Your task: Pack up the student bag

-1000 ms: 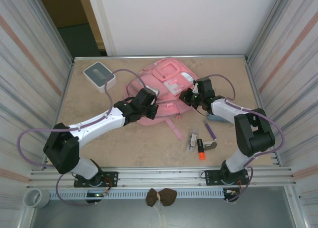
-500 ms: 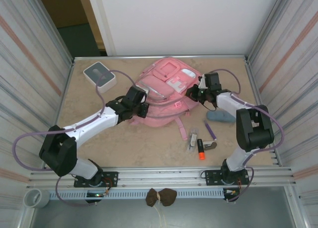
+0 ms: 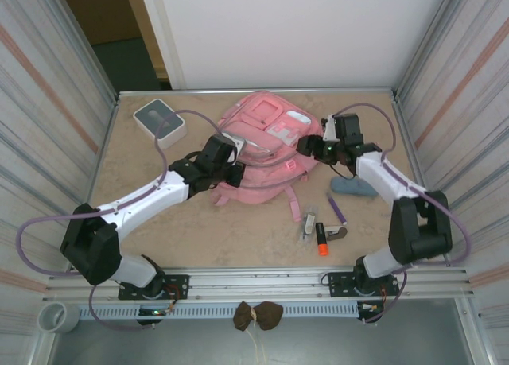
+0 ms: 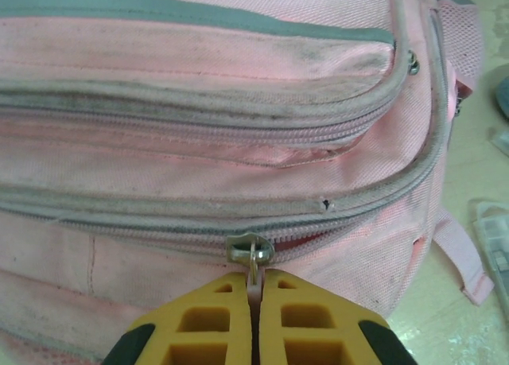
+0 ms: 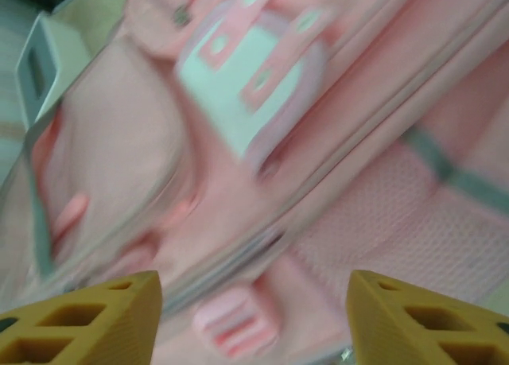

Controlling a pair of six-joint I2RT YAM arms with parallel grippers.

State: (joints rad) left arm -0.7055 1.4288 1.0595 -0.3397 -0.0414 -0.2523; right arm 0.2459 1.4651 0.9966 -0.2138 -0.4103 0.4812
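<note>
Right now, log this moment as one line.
left gripper: shut on zip pull | student bag: lying on table | right gripper: open, by bag | orange marker: on table, unpacked

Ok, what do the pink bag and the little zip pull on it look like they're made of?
The student bag looks like matte woven fabric, probably nylon or polyester: a fine weave, stitched seams and a mesh corner show, with grey scuffing. The zip pull looks like metal, silvery with a slight shine; which metal I cannot tell.
</note>
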